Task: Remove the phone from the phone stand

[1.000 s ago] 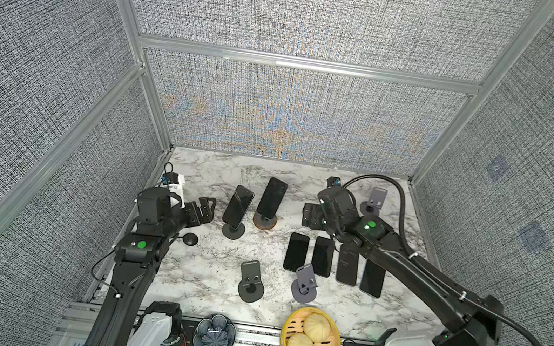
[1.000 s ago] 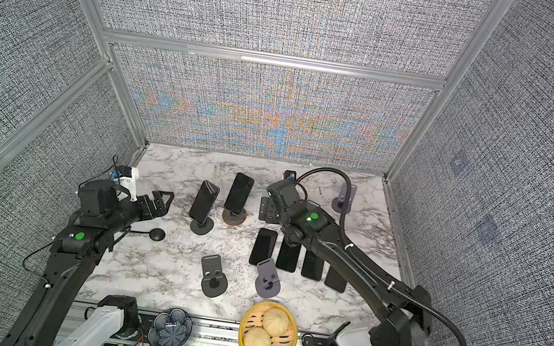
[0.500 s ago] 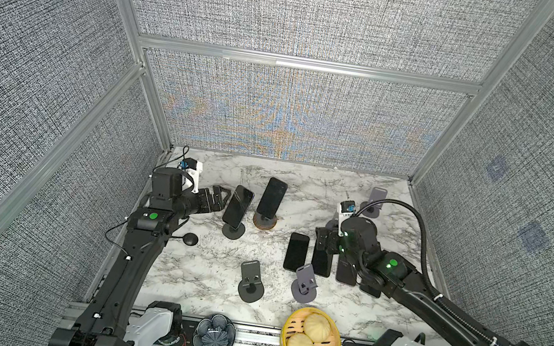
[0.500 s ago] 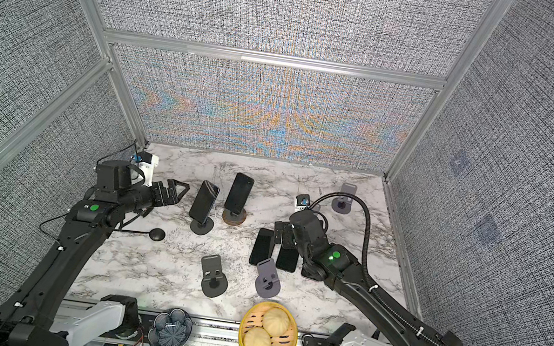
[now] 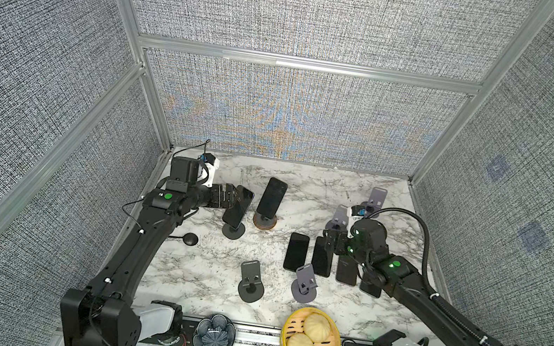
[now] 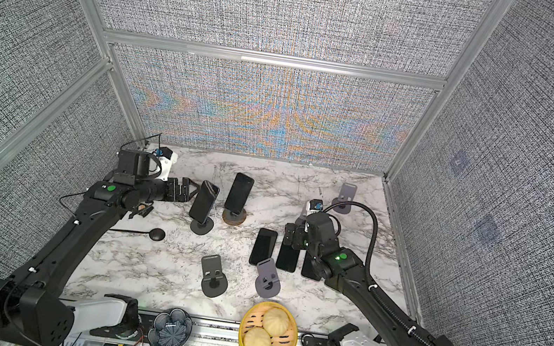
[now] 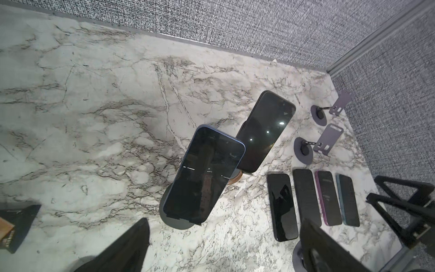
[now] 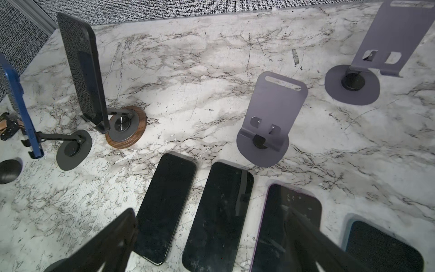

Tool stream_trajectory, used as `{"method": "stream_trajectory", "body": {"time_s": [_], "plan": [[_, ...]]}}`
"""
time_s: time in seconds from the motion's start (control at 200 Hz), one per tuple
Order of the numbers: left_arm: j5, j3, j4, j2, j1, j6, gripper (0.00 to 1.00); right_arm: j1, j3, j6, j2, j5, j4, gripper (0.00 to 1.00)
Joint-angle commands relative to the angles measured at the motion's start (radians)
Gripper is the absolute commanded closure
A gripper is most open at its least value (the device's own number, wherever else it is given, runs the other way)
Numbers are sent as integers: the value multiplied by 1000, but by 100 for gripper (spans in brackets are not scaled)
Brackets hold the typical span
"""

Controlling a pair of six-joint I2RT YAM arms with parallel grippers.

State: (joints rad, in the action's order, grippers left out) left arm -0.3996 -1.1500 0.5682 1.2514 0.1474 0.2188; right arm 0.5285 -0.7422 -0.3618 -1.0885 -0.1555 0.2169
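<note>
Phone (image 5: 238, 207) — blue-edged, dark glossy screen, no visible damage — leans tilted back on the black stand (image 5: 233, 231) at the rear of the table (image 5: 203, 270) on the left arm's side. A second phone (image 5: 273, 195) stands just beside it. The left gripper (image 5: 231, 194) sits close to its upper edge, jaws apart, nothing held.

Recommended: close on the long side edges, not the glass, then lift along the backrest to clear the bottom lip — a sideways pull may tip the stand.

The right gripper (image 5: 332, 241) hangs spread and empty over the flat phones (image 5: 294, 256).
</note>
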Motion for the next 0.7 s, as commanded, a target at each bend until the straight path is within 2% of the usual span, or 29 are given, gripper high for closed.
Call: {"method": "stream_trajectory", "body": {"time_s": [0.0,0.695], "plan": [[-22,-19,70,33,4,-111,0,-13,15,-16,-3,56,-61,1],[-9,-73,-86,265,67,-367,0,-46,101,-12,5,91,-145,1]]}}
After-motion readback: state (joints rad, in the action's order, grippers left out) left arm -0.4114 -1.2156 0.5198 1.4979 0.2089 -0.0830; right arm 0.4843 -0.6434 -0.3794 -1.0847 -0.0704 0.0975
